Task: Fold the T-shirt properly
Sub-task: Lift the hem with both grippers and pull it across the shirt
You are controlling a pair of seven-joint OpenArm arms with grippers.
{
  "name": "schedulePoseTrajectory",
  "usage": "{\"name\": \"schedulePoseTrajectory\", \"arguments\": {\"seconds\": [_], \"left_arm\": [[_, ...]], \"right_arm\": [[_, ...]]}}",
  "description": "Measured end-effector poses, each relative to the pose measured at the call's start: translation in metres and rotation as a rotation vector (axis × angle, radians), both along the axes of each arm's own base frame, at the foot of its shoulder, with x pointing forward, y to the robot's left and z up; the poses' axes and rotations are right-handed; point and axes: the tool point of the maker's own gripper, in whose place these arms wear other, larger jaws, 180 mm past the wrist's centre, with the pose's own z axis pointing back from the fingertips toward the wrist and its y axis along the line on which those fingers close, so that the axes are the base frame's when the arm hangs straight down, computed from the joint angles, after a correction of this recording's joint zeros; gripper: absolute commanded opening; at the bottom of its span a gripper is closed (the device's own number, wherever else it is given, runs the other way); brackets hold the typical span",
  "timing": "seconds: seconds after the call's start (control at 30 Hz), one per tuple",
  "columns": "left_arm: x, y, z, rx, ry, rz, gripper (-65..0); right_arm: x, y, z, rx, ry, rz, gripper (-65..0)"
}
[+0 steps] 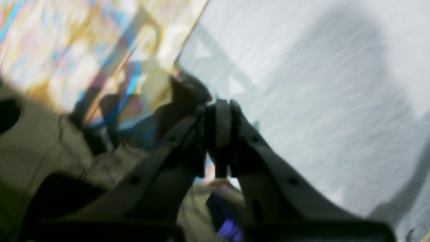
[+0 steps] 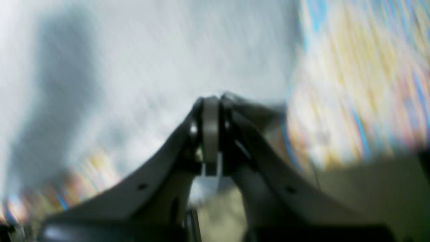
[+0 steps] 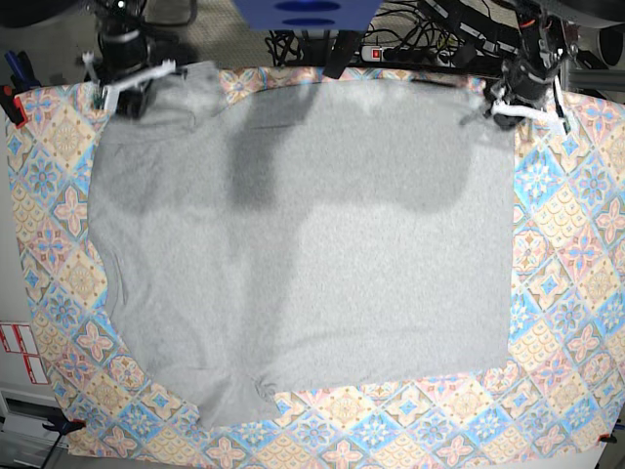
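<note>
Grey shirt (image 3: 303, 244) is spread out with its far side lifted, plain side up, over the tablecloth (image 3: 566, 254); no fold made yet, so all folding remains; left gripper (image 3: 518, 109) at upper right and right gripper (image 3: 132, 90) at upper left each pinch a far corner.

The large light heather-grey cotton T-shirt (image 3: 312, 254) is spread out with its far side lifted, plain side showing, with no lettering visible. It is stretching wide across the surface, its far corners drawn toward the top edge, a sleeve sticking out at the lower left.
</note>
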Motion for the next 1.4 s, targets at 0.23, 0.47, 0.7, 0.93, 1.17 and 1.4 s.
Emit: {"name": "schedulePoseTrajectory", "arguments": {"seconds": [0.23, 0.47, 0.7, 0.93, 1.17, 1.4], "left_arm": [[0.051, -0.002, 0.028, 0.007, -0.137, -0.011, -65.0], [0.100, 0.002, 0.056, 0.045, -0.251, -0.020, -65.0], [0.136, 0.012, 0.062, 0.086, -0.288, -0.006, -65.0], [0.157, 0.021, 0.041, 0.069, -0.243, 0.033, -65.0], [0.174, 0.024, 0.042, 0.061, -0.260, 0.044, -65.0], [0.172, 0.025, 0.024, 0.037, -0.213, 0.061, -65.0]], "right_arm": [[0.061, -0.006, 0.023, -0.014, -0.136, 0.005, -65.0], [0.117, -0.003, 0.038, 0.017, -0.155, 0.007, -65.0], [0.174, -0.005, 0.054, 0.042, -0.233, -0.001, -65.0], [0.215, -0.013, 0.039, 0.073, -0.223, -0.039, -65.0], [0.245, -0.003, 0.023, 0.095, -0.182, -0.023, -64.9], [0.266, 0.041, 0.011, 0.121, -0.144, 0.088, -60.4]]}}
